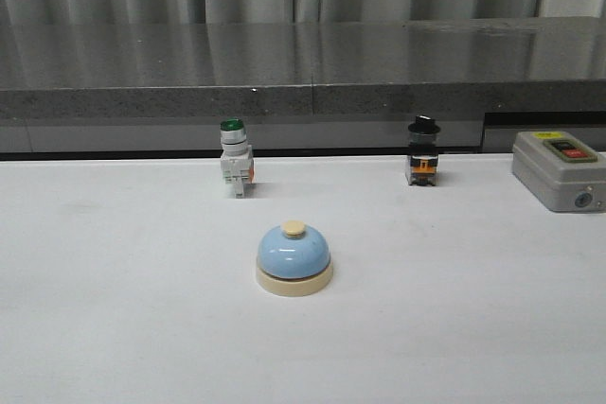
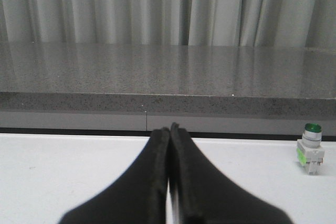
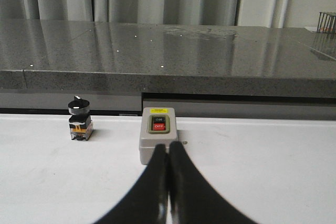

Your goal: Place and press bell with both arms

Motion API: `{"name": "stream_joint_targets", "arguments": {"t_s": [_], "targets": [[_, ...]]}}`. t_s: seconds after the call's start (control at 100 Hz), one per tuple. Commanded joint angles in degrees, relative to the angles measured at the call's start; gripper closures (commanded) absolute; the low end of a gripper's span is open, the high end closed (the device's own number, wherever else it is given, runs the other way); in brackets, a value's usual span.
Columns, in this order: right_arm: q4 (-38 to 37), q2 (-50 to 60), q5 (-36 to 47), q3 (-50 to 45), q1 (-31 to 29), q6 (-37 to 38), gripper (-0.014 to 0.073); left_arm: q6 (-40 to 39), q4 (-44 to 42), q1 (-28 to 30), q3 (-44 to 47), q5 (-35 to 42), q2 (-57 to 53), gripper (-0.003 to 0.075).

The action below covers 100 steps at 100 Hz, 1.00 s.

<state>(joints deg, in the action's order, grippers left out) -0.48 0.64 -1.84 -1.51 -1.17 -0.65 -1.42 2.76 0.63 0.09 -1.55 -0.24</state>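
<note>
The bell [image 1: 294,258], a light-blue dome on a cream base with a cream button, stands upright on the white table [image 1: 114,309] near the middle of the front view. Neither arm shows in the front view. My left gripper [image 2: 169,128] is shut and empty, well above the table; the bell is out of its view. My right gripper [image 3: 168,145] is shut and empty, its tips well short of the grey switch box [image 3: 158,133]; the bell is out of its view too.
A green-capped white push-button [image 1: 235,157] stands behind the bell to the left, also in the left wrist view [image 2: 311,147]. A black-knobbed selector switch [image 1: 422,150] stands back right. The grey switch box [image 1: 559,169] sits at the far right. A grey stone ledge [image 1: 303,73] runs behind the table.
</note>
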Motion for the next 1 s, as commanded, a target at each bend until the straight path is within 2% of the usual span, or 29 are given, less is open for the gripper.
{"name": "stream_joint_targets", "arguments": {"t_s": [0.0, 0.82, 0.99], "targets": [[-0.17, 0.76, 4.7, 0.84, -0.28, -0.12, 0.0654, -0.54, 1.55, 0.11, 2.29, 3.72, -1.58, 0.0741], [-0.17, 0.68, 4.57, 0.92, -0.28, -0.12, 0.0654, -0.54, 1.65, 0.11, 2.29, 4.01, -1.53, 0.0741], [-0.24, 0.47, -0.35, 4.41, -0.28, -0.12, 0.0654, -0.54, 1.65, 0.11, 2.29, 4.01, -1.53, 0.0741]]}}
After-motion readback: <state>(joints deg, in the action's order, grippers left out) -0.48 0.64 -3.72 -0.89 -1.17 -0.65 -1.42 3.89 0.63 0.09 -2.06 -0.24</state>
